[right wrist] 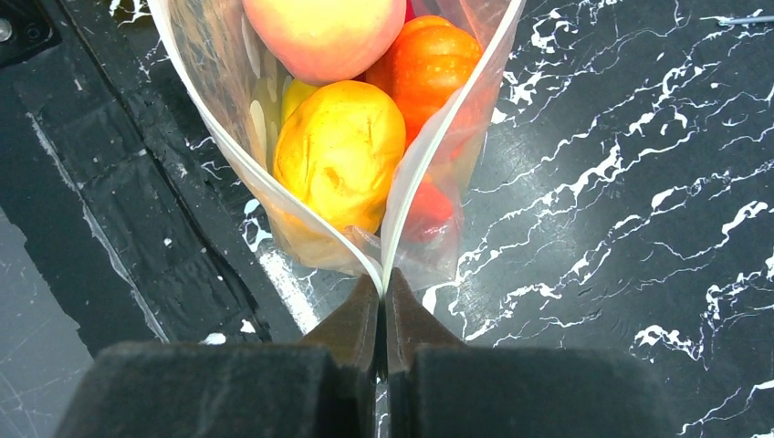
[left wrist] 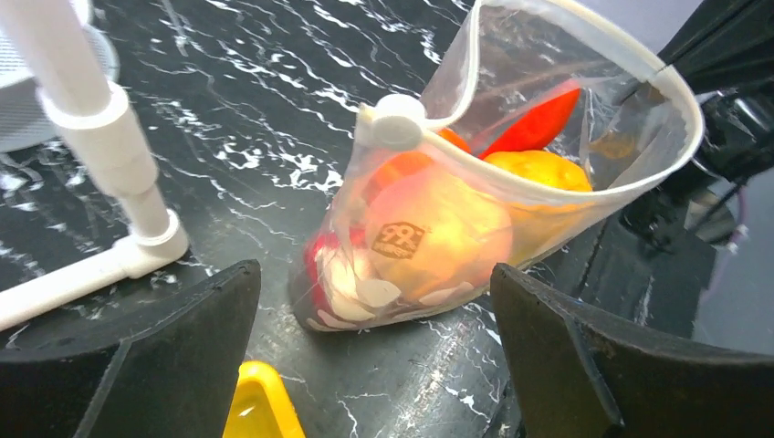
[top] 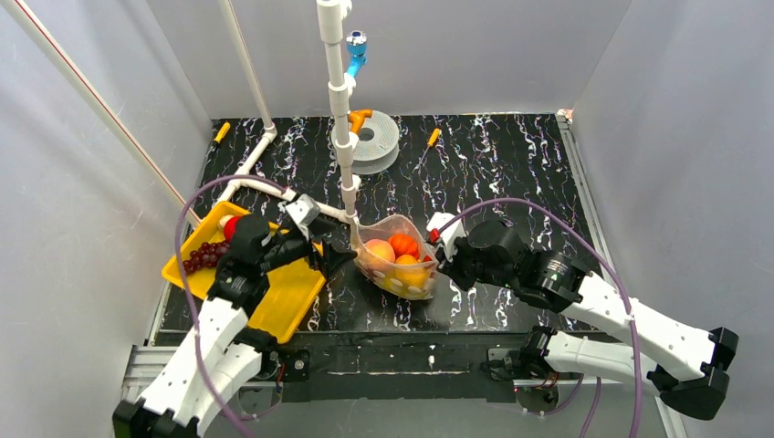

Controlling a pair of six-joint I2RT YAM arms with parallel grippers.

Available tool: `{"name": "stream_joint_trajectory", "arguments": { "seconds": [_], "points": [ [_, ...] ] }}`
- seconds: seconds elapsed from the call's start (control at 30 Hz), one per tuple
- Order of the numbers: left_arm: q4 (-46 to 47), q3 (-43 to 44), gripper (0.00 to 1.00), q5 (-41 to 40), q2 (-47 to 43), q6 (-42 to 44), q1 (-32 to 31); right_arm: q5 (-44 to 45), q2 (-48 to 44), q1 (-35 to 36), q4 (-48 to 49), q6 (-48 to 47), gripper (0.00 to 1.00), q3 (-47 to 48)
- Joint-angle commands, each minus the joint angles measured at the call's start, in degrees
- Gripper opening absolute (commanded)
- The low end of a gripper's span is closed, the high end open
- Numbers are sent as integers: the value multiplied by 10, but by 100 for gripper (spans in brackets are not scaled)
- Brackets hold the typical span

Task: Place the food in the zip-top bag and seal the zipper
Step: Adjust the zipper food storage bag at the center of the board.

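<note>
Nearest us on the left, the yellow tray (top: 287,306) carries purple grapes (top: 205,255). Past it, the left gripper (left wrist: 374,365) stands wide open and holds nothing, its 2 fingers facing the zip-top bag (left wrist: 557,73), near it but not touching. The bag sits upright on the black marbled table (top: 511,155), mouth gaping, with a peach (left wrist: 438,233), a yellow fruit (right wrist: 342,151) and an orange fruit (right wrist: 438,64) inside. The right gripper (right wrist: 383,306) is pinched tight on the zipper (right wrist: 383,265) at the bag's right end. Farther back lies a grey spool (top: 374,141).
</note>
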Motion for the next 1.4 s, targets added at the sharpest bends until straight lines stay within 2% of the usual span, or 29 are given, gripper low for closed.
{"name": "stream_joint_trajectory", "arguments": {
  "seconds": [0.0, 0.17, 0.27, 0.33, 0.4, 0.5, 0.53, 0.6, 0.63, 0.8, 0.93, 1.0, 1.07, 1.2, 1.3, 1.37],
  "points": [
    [131, 23, 96, 231, 93, 34, 53, -33, 1, -16, -21, -14, 1, 34],
    [225, 29, 93, 304, 172, 26, 64, -33, 1, -23, -32, -20, 1, 45],
    [231, 31, 91, 351, 198, 33, 71, -32, 2, -26, -41, -24, 1, 56],
    [228, 43, 87, 393, 225, 34, 79, -38, 3, -29, -41, -27, 1, 57],
    [253, 47, 79, 422, 242, 14, 79, -38, 9, -30, -39, -27, 1, 57],
    [375, 12, 58, 426, 238, -60, 83, -37, 20, -33, -42, -28, 1, 58],
    [378, 8, 55, 425, 238, -59, 84, -37, 21, -34, -42, -28, 1, 57],
    [332, 16, 51, 431, 239, -27, 84, -38, 22, -34, -42, -26, 1, 56],
    [319, 13, 45, 417, 227, -8, 86, -32, 23, -36, -42, -26, 1, 56],
    [337, 14, 33, 416, 240, -22, 90, -26, 24, -39, -44, -22, 1, 59],
    [295, 17, 16, 403, 226, 12, 90, -18, 24, -42, -48, -18, 1, 67],
    [264, 21, 2, 399, 220, 36, 90, -13, 27, -44, -57, -14, 1, 78],
    [254, 20, 0, 397, 215, 42, 90, -9, 28, -46, -59, -14, 1, 83],
    [254, 15, 0, 382, 203, 43, 91, 6, 38, -49, -80, -13, 9, 100],
    [267, 6, 0, 366, 193, 36, 91, -5, 41, -49, -82, -10, 25, 107],
    [279, 2, 0, 362, 190, 26, 90, -29, 51, -49, -91, -10, 42, 118]
  ]
}}
